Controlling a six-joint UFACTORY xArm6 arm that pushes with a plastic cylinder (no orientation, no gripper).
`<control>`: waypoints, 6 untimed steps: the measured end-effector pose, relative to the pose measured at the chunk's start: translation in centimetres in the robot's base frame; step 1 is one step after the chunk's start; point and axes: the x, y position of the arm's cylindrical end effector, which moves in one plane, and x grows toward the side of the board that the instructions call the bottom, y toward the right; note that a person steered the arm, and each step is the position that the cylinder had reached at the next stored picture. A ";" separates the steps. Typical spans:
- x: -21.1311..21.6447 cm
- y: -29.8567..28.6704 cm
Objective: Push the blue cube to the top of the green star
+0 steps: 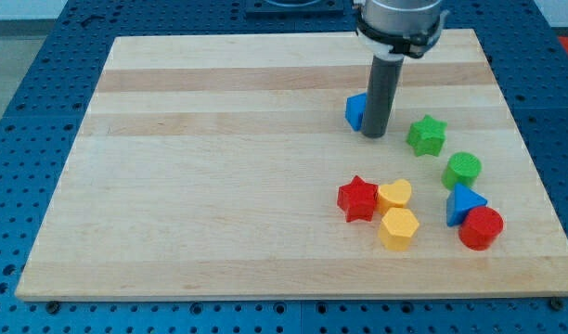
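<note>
The blue cube (355,110) sits on the wooden board in the upper right part of the view, partly hidden behind my rod. My tip (374,135) rests at the cube's right side, touching or nearly touching it. The green star (427,135) lies to the right of my tip and slightly lower than the cube, a short gap away.
A green cylinder (462,170) lies below the green star. A blue triangular block (463,203) and a red cylinder (480,228) sit lower right. A red star (357,199), a yellow heart (394,194) and a yellow hexagon (399,228) cluster lower centre-right. The board's right edge (525,139) is near.
</note>
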 end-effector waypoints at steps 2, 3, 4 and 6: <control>0.8 -4.5; -0.4 -9.2; -3.6 -9.2; -3.5 -1.5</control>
